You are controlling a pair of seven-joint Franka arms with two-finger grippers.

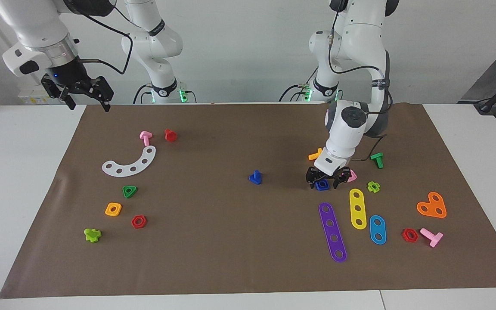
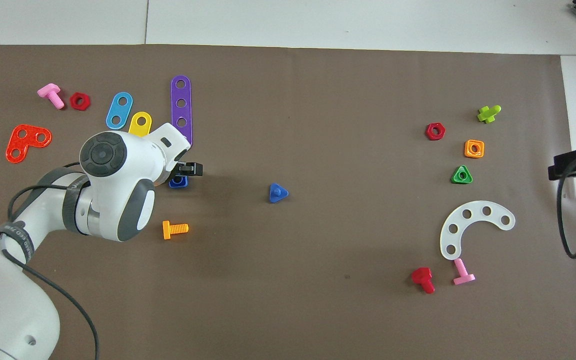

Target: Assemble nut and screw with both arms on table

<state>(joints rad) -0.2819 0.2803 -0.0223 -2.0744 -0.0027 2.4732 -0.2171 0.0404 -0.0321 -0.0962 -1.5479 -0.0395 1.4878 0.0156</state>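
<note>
The dark-blue square nut [image 1: 322, 185] lies on the brown mat [image 1: 213, 241] toward the left arm's end; it also shows in the overhead view [image 2: 178, 182], half hidden under the arm. My left gripper [image 1: 323, 181] is down at the mat with its open fingers either side of the nut. The dark-blue screw [image 1: 255, 177] stands head-down, shaft up, near the mat's middle, and shows in the overhead view [image 2: 277, 193]. My right gripper [image 1: 88, 102] hangs open and empty, high over the mat's edge at the right arm's end.
An orange bolt [image 1: 315, 154], a pink nut [image 1: 352, 175] and a green bolt [image 1: 377, 160] lie close around the left gripper. Purple [image 1: 332, 231], yellow [image 1: 358, 208] and blue [image 1: 377, 229] strips lie farther from the robots. More toy parts lie at the right arm's end.
</note>
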